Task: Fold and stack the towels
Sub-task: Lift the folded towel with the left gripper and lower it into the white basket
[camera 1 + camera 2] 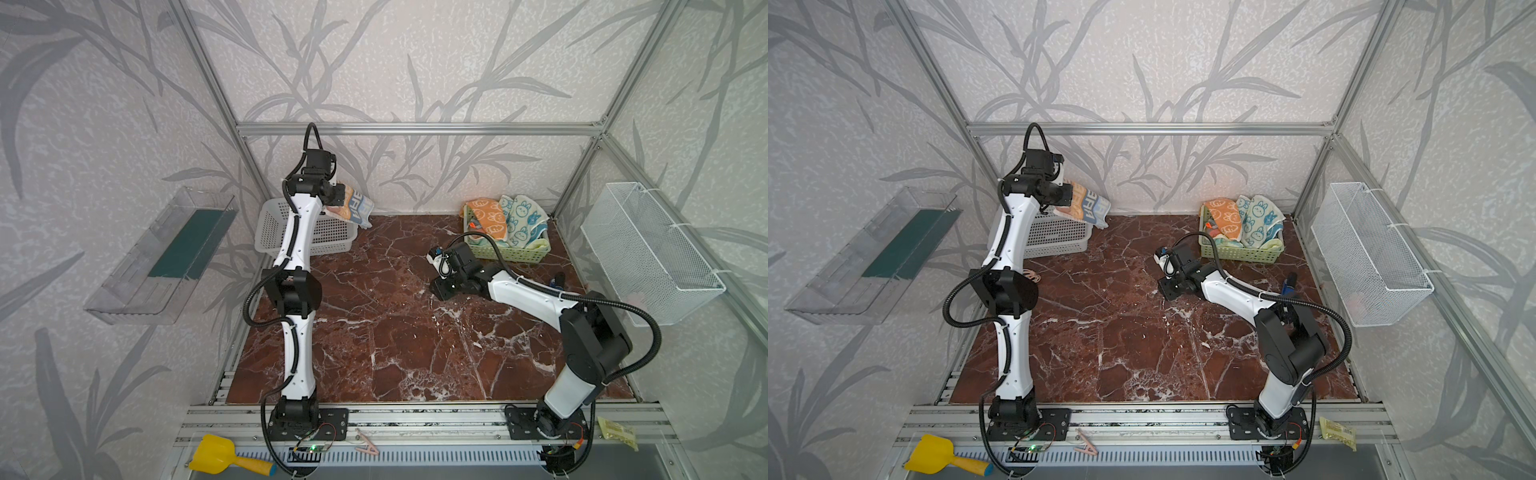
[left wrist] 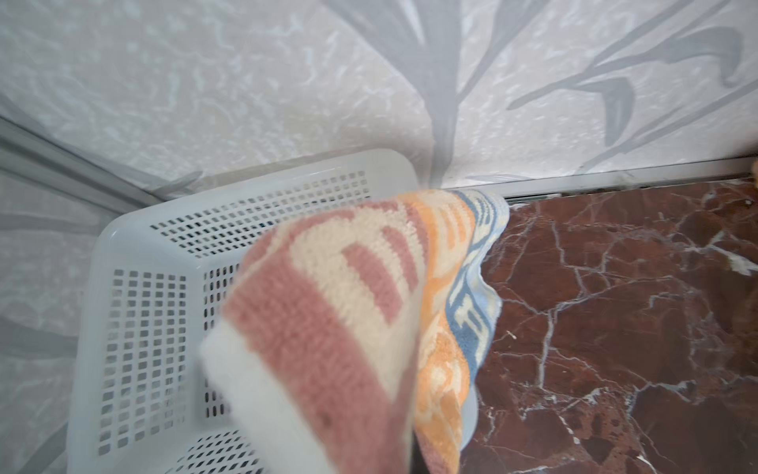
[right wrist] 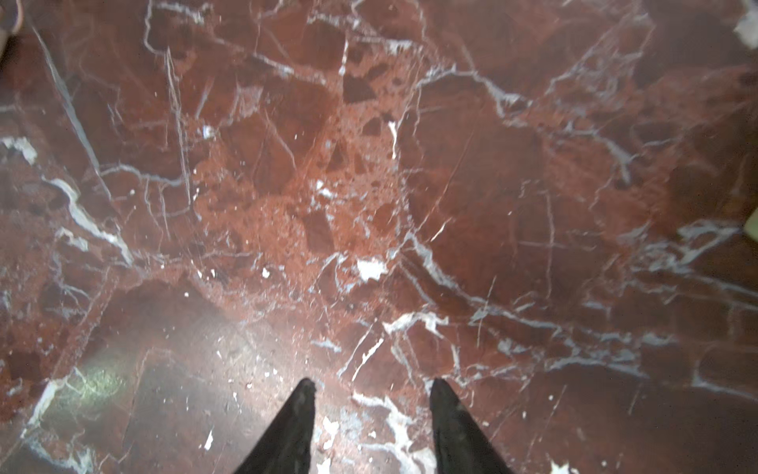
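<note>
My left claw [image 1: 341,198] is pinched shut on the orange-and-blue lettered terry towel [image 1: 357,209], which hangs lengthwise just above the right end of the white perforated plastic basket [image 1: 332,243], much nearer this arm than my half-open, empty right claw [image 3: 373,383].

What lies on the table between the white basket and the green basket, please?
Only bare marble table lies between the white basket and the green basket, as both top views show; the lettered towel hangs above the white basket's end, off the table.

Tabletop [image 1: 395,324] centre open; white basket [image 1: 336,239], green basket [image 1: 511,252] (towels [image 1: 521,218] heaped) block rear corners.
</note>
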`<state>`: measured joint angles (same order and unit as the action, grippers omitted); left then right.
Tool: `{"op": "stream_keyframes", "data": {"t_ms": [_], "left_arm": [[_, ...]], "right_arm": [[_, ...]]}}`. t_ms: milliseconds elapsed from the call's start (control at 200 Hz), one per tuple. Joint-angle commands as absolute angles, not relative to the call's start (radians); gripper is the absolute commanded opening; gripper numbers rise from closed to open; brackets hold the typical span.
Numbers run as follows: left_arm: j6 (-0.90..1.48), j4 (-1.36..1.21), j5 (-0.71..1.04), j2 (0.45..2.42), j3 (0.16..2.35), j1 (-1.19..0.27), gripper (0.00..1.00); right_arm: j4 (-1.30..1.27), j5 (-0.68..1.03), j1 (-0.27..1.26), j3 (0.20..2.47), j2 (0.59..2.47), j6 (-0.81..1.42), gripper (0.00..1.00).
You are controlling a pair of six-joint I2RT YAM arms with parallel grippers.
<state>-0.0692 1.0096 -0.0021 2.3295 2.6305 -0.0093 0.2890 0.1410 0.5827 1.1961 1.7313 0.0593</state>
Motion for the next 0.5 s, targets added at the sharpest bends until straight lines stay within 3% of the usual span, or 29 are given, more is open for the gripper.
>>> {"op": "stream_keyframes", "data": {"t_ms": [0,495], "left_arm": [[-0.096,0.989,-0.027,2.34,2.615,0.049,0.0],[-0.263,0.825,-0.031,2.558,2.613,0.138,0.0]], "right_arm": [[0.316,0.186,0.572,1.237,1.77,0.049,0.47],[0.363,0.183,0.571,1.27,1.79,0.101,0.47]]}}
